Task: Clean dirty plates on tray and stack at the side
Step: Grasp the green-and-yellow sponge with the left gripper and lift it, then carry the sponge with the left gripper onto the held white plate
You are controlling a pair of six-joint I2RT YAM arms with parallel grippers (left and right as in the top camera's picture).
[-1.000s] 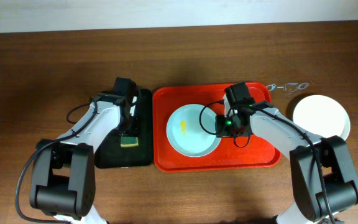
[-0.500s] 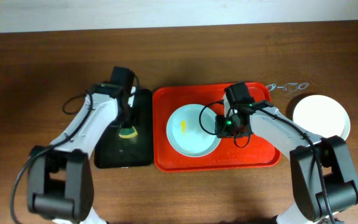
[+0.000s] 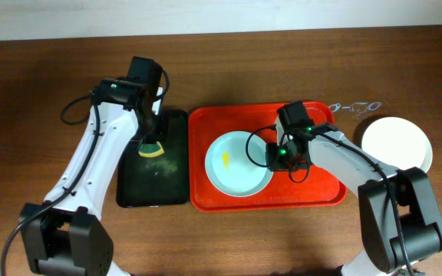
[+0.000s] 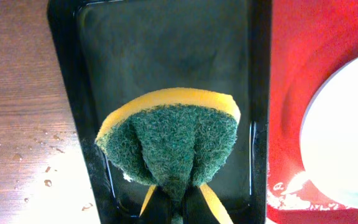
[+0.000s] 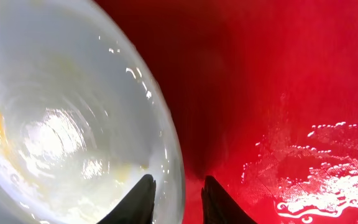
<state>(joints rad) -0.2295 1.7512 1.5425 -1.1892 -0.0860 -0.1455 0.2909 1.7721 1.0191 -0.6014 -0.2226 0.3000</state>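
One dirty plate (image 3: pixel 236 175), pale and glossy with a yellow smear (image 3: pixel 226 157), lies on the red tray (image 3: pixel 321 190). My right gripper (image 3: pixel 276 157) is at the plate's right rim. In the right wrist view its jaws (image 5: pixel 178 186) stand open astride that rim, one finger over the plate (image 5: pixel 61 112), the other over the wet tray (image 5: pixel 278 93). My left gripper (image 3: pixel 153 144) is shut on a green-and-yellow sponge (image 4: pixel 169 134), held folded, green side out, above the black tray (image 4: pixel 166 50).
A clean white plate (image 3: pixel 395 143) sits on the wooden table right of the red tray. The black tray (image 3: pixel 153 188) lies along the red tray's left side. Water drops speckle the wood (image 4: pixel 36 162) left of the black tray.
The left gripper closed on the sponge and lifted it off the black tray, moving toward the far end. The right jaws parted around the plate's rim. The plate has not moved.
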